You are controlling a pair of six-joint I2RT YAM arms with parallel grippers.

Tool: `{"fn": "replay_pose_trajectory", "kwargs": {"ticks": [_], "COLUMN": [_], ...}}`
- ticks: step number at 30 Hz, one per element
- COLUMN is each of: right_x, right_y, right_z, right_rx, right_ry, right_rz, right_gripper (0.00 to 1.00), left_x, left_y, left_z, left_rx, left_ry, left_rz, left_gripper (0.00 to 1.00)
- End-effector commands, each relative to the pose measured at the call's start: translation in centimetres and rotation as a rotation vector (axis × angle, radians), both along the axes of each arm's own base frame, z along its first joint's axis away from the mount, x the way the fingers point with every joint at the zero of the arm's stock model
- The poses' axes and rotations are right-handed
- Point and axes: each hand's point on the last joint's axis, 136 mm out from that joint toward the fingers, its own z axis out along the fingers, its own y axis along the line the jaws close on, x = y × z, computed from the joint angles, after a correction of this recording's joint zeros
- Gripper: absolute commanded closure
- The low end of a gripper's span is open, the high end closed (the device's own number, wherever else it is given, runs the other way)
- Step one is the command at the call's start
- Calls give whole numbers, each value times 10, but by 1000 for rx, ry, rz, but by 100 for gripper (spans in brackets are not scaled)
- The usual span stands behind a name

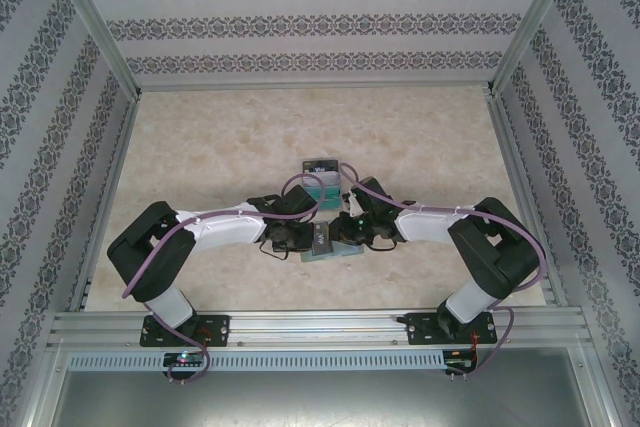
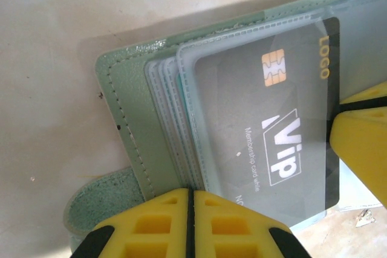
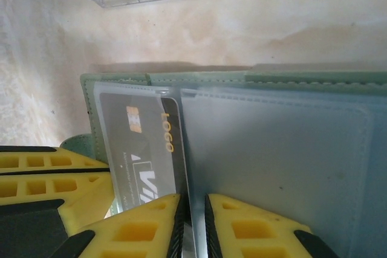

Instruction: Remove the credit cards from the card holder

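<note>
2 arms (image 1: 215, 227): elbows out, wrists converging | left end effector (image 2: 190, 225): jaws pressed together | right end effector (image 3: 192, 228): jaws narrowly parted

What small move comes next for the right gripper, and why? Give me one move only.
Probably close the right gripper on the end of the dark grey card. Its jaws stand slightly apart astride that edge, the card sits in its clear sleeve, and the left gripper is shut on the edge of the card holder, pinning it for a pull.

Overhead, the left arm (image 1: 225, 227) and right arm (image 1: 430, 222) cover only parts of the card holder (image 1: 335, 254). Close up, the dark VIP card (image 2: 266, 131) runs behind yellow jaws at 6 o'clock, its small print blurred.
</note>
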Motion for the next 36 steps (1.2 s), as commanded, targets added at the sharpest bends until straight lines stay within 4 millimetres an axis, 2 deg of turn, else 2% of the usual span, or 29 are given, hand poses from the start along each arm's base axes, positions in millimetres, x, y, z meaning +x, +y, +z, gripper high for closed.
{"fn": "replay_pose_trajectory", "kwargs": {"ticks": [1, 7, 11, 22, 36], "right_x": [-2, -5, -6, 0, -3], "right_y": [12, 13, 11, -17, -23], "right_z": [2, 0, -1, 4, 1], "right_rx": [24, 24, 23, -10, -17], "right_ry": [-3, 1, 1, -28, -16], "right_rz": [35, 37, 31, -33, -40], "right_gripper": [82, 89, 100, 100, 100], "left_x": [-10, -10, -11, -12, -12], "left_y": [16, 16, 16, 19, 20], "left_z": [-26, -26, -26, -28, -27], "left_rx": [84, 84, 85, 95, 100], "left_ry": [63, 64, 64, 66, 63], "left_rz": [9, 10, 9, 11, 14], "left_gripper": [100, 100, 100, 100, 100]}}
